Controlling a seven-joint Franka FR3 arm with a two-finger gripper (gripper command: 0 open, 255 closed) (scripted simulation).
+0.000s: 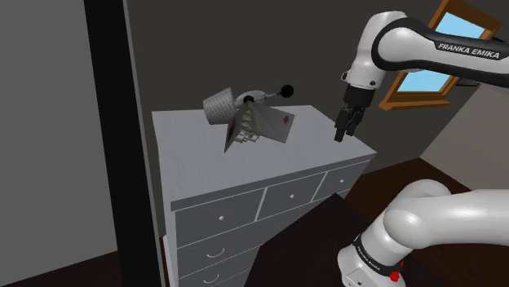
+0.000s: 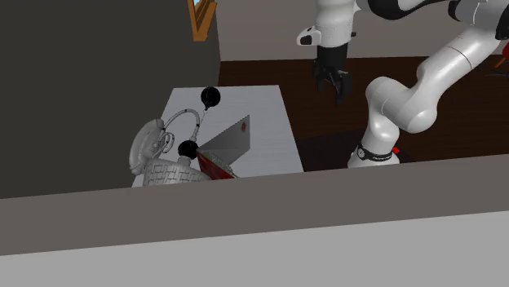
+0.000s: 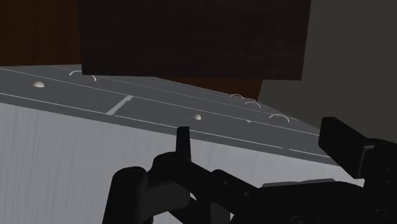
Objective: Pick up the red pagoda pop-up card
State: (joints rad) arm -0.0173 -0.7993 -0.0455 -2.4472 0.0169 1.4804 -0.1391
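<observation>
Plainly, the shoulder view has the pop-up card, flat grey leaves with a red dot, standing like an open book on the pale dresser, fold at the back; the arm reads FRANKA EMIKA. The second exterior view shows its red outside and the black gripper well apart, jaws parted.

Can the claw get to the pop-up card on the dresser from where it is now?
Probably yes. The claw hangs by the dresser edge, apart from the card, with bare top between them; the basket sits on the card's far side.
</observation>
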